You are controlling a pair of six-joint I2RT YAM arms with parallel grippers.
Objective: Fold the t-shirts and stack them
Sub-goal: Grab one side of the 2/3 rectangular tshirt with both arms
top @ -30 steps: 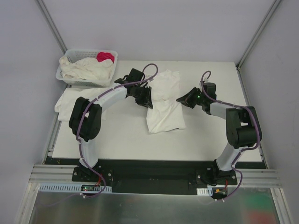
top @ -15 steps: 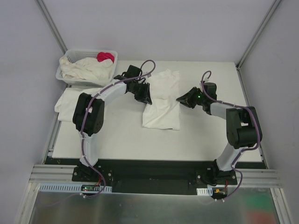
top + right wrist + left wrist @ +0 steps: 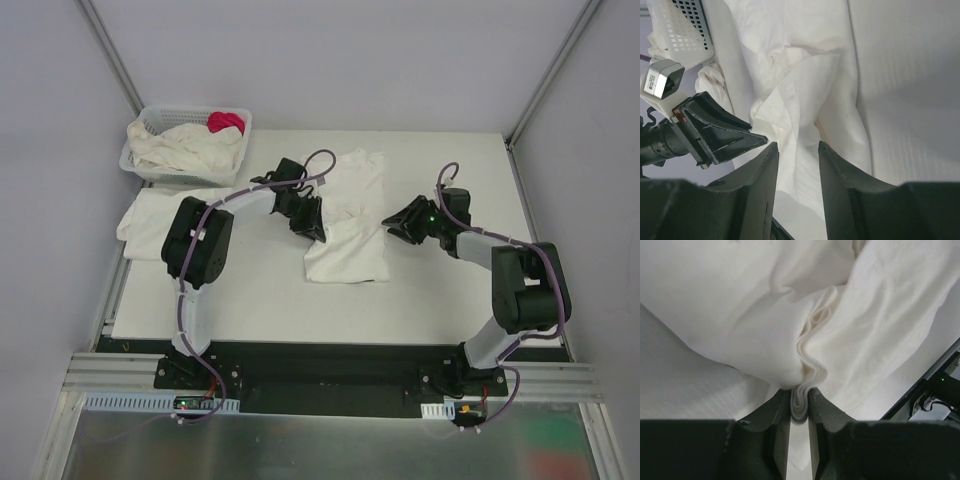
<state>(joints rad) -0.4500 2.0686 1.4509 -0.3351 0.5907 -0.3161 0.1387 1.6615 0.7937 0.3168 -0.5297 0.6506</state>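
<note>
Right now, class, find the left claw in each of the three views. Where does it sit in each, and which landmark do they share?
Top external: the left claw is just left of centre, at the shirt's left edge.
Left wrist: bottom centre, shut on a bunched fold of the shirt.
Right wrist: the black wedge at middle left, its tip on the shirt.
Shared landmark: the shirt.

basket (image 3: 137, 164): white lattice, far-left corner of table (image 3: 450, 290) | pink-red cloth (image 3: 226, 122): inside basket, right end
</note>
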